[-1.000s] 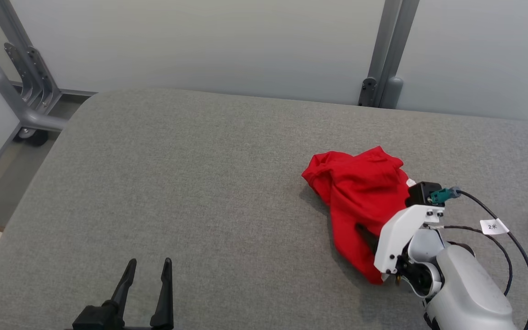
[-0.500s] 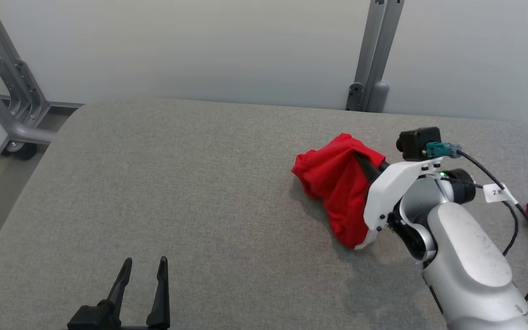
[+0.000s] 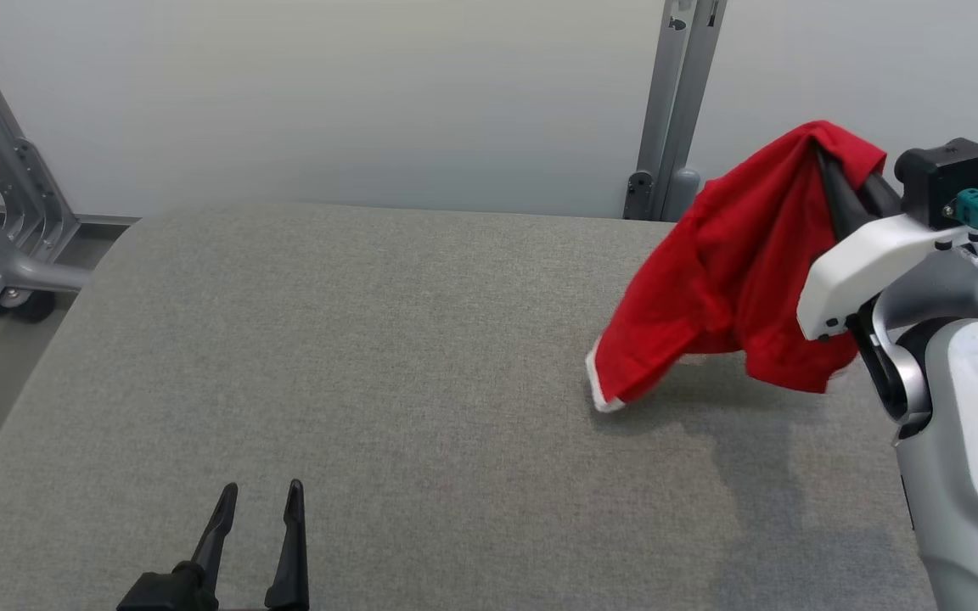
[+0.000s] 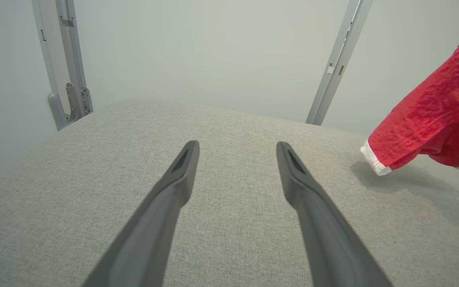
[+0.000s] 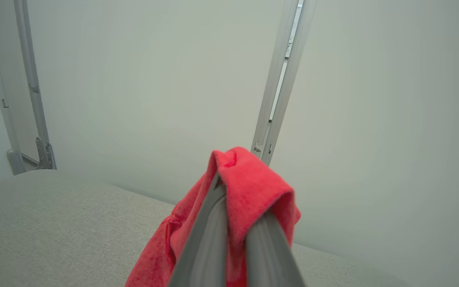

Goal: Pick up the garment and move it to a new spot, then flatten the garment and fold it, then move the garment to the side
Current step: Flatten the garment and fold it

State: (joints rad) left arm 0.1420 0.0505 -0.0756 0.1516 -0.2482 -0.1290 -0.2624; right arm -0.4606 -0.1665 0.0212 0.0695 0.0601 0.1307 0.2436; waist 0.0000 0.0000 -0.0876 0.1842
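A grey woven-fabric table top (image 3: 370, 382) took up the lower two thirds of the head view. Its far edge ran below a pale, smooth wall (image 3: 328, 85), and its rounded corner sat at the upper left beside a grey metal frame bracket (image 3: 5, 221). A grey metal upright post (image 3: 667, 110) stood right of centre at the top. Open grey surface stretched across the middle and left of the frame.

At the bottom left sat the left gripper (image 3: 261, 490), its dark tapered fingers parted. At the right edge the right gripper (image 3: 845, 178), on a white and silver wrist, was held high and pinched on the top fold of a red soft-knit garment (image 3: 727, 271). The cloth hung in loose creases at the right centre. Its white-trimmed hem corner (image 3: 604, 397) dipped lowest, close over the table; whether it touched could not be told.

In the left wrist view the fingers (image 4: 181, 175) were spread wide over the coarse weave. The garment showed at the right edge, its trimmed corner above a soft shadow.

In the right wrist view the two fingers (image 5: 209, 239) ran together at the lower centre. A fleecy red fold was clamped between them and draped over their tips, in front of the wall and post.
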